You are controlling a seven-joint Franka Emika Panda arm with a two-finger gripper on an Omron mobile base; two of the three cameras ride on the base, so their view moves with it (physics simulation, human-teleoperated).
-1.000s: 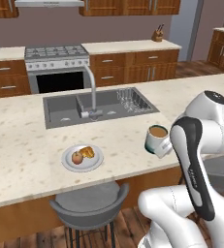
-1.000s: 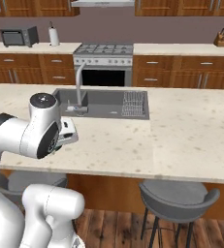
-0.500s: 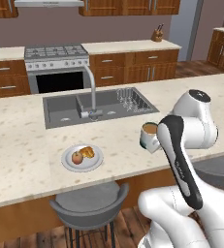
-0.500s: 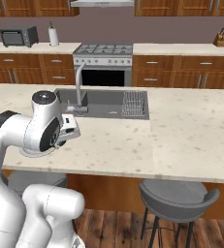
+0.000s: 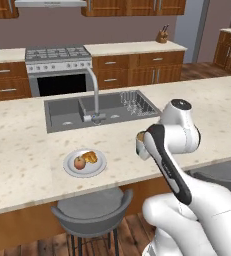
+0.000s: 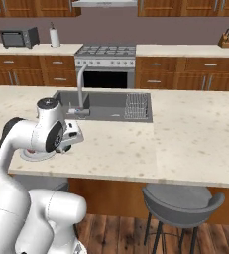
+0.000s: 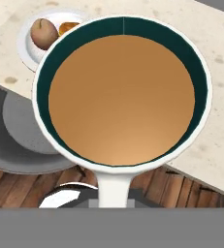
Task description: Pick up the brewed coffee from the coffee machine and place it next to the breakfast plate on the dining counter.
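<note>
Left base view: the white arm rises from the lower right and bends over the near edge of the dining counter [image 5: 22,150], a long beige speckled top with a grey sink [image 5: 62,114] and a curved steel faucet [image 5: 94,95] set in it. At the end of the arm the brewed coffee [image 5: 141,144] — a small white mug with brown liquid — is held above the counter's front part, to the right of the breakfast plate [image 5: 85,163] and apart from it. The plate carries a reddish fruit and an orange-brown pastry. A grey stool [image 5: 89,215] stands below the counter edge.

Right base view: the arm rises from the lower left, its wrist over the near counter edge, hiding the mug. A dish rack [image 6: 136,106] sits in the sink's right part.

Hand view: the mug fills most of the frame from above — the jaws are closed narrowly on its handle at the bottom edge. The plate shows at upper left, beyond the mug's rim.
</note>
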